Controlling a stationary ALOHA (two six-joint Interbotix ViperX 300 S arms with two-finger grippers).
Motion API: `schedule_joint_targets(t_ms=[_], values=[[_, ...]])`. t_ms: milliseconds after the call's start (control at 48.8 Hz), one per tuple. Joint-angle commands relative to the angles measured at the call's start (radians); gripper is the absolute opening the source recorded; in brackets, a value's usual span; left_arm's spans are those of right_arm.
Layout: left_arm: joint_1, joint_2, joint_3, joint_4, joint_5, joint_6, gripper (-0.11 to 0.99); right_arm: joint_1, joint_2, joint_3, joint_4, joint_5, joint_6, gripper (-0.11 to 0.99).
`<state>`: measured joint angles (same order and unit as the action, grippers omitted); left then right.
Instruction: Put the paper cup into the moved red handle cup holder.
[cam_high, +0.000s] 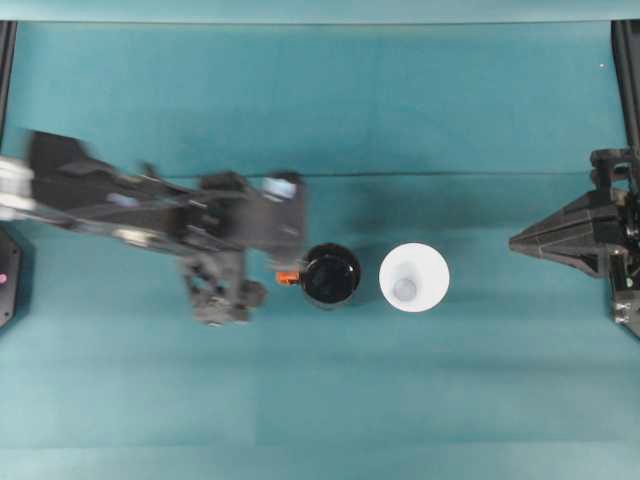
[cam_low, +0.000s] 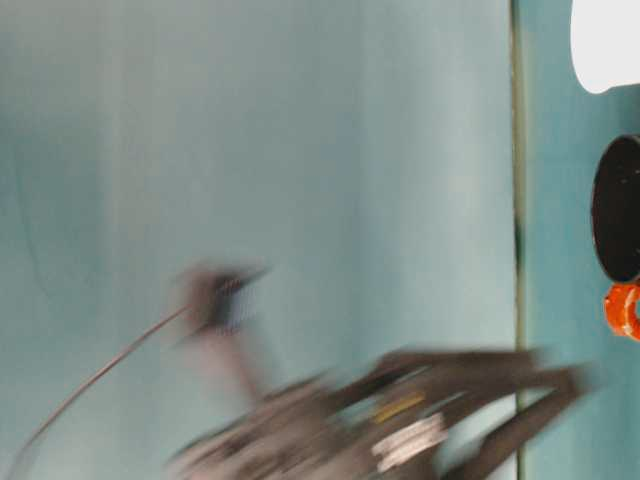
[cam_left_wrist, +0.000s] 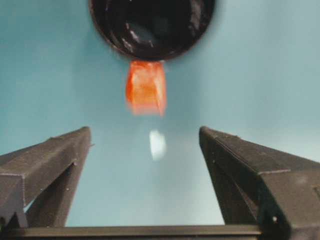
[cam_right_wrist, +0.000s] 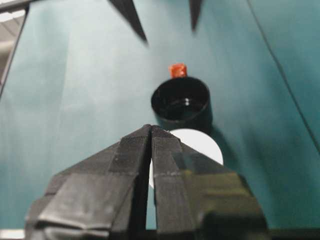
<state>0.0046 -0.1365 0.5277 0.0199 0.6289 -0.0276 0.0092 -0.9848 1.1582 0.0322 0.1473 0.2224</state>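
The white paper cup (cam_high: 414, 277) stands upright on the teal table, just right of the black red handle cup holder (cam_high: 331, 275). The holder's orange-red tab (cam_high: 288, 277) points left. My left gripper (cam_high: 280, 262) is blurred and sits just left of that tab. In the left wrist view it (cam_left_wrist: 145, 145) is open, the tab (cam_left_wrist: 145, 87) lies ahead between the fingers, untouched, and the holder (cam_left_wrist: 152, 25) sits beyond. My right gripper (cam_high: 515, 240) is shut and empty at the right side. Past its tip (cam_right_wrist: 151, 127) show the cup (cam_right_wrist: 202, 142) and the holder (cam_right_wrist: 181, 102).
A seam in the table cover (cam_high: 450, 175) runs across behind the objects. Dark frame posts (cam_high: 625, 60) stand at the table's side edges. In the table-level view the cup (cam_low: 605, 40) and the holder (cam_low: 618, 205) stand side by side, with the blurred left arm (cam_low: 400, 420) near.
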Motion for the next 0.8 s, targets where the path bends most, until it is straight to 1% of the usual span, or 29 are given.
schedule_joint_targets(t_ms=[0, 20, 41, 61, 123, 225, 266, 348, 369, 389, 410, 430, 512, 614, 635, 676, 737, 778], values=[[-0.005, -0.109, 0.035, 0.002, 0.0, 0.0, 0.96, -0.006, 0.008, -0.028, 0.002, 0.011, 0.011, -0.09], [-0.005, -0.129, 0.046, 0.003, 0.0, 0.0, 0.96, -0.009, 0.009, -0.029, 0.002, 0.015, 0.011, -0.09], [-0.005, -0.149, 0.06, 0.002, 0.0, 0.0, 0.96, -0.009, 0.011, -0.031, 0.002, 0.021, 0.011, -0.09], [-0.006, -0.169, 0.071, 0.003, 0.0, -0.002, 0.96, -0.014, 0.012, -0.034, 0.002, 0.026, 0.011, -0.09], [-0.009, -0.227, 0.115, 0.002, 0.0, -0.002, 0.96, -0.026, 0.021, -0.044, 0.002, 0.048, 0.011, -0.09], [-0.017, -0.287, 0.169, 0.003, -0.003, -0.008, 0.96, -0.064, 0.051, -0.069, 0.002, 0.1, 0.011, -0.08], [-0.02, -0.304, 0.183, 0.002, -0.006, -0.011, 0.96, -0.081, 0.069, -0.083, 0.002, 0.123, 0.011, -0.08], [-0.025, -0.33, 0.204, 0.003, -0.017, -0.017, 0.96, -0.121, 0.127, -0.124, 0.002, 0.183, 0.012, -0.07], [-0.025, -0.334, 0.209, 0.002, -0.02, -0.017, 0.96, -0.127, 0.143, -0.133, 0.002, 0.195, 0.014, -0.07], [-0.025, -0.339, 0.21, 0.003, -0.023, -0.017, 0.96, -0.137, 0.161, -0.144, 0.003, 0.21, 0.015, -0.07], [-0.025, -0.342, 0.213, 0.003, -0.026, -0.018, 0.96, -0.143, 0.178, -0.155, 0.002, 0.222, 0.018, -0.06], [-0.025, -0.345, 0.216, 0.003, -0.029, -0.018, 0.96, -0.149, 0.196, -0.166, 0.003, 0.236, 0.025, -0.06], [-0.025, -0.35, 0.221, 0.002, -0.035, -0.017, 0.96, -0.161, 0.278, -0.206, 0.002, 0.273, 0.043, -0.03], [-0.025, -0.347, 0.221, 0.003, -0.035, -0.017, 0.96, -0.161, 0.396, -0.258, 0.003, 0.308, 0.054, 0.05], [-0.025, -0.347, 0.221, 0.002, -0.035, -0.017, 0.96, -0.161, 0.416, -0.265, 0.003, 0.314, 0.054, 0.08], [-0.025, -0.347, 0.221, 0.003, -0.035, -0.017, 0.96, -0.161, 0.456, -0.288, 0.003, 0.331, 0.055, 0.16], [-0.025, -0.345, 0.222, 0.002, -0.035, -0.017, 0.96, -0.161, 0.515, -0.327, 0.002, 0.364, 0.055, 0.31], [-0.025, -0.345, 0.222, 0.002, -0.035, -0.017, 0.96, -0.161, 0.551, -0.351, 0.003, 0.385, 0.055, 0.42]])
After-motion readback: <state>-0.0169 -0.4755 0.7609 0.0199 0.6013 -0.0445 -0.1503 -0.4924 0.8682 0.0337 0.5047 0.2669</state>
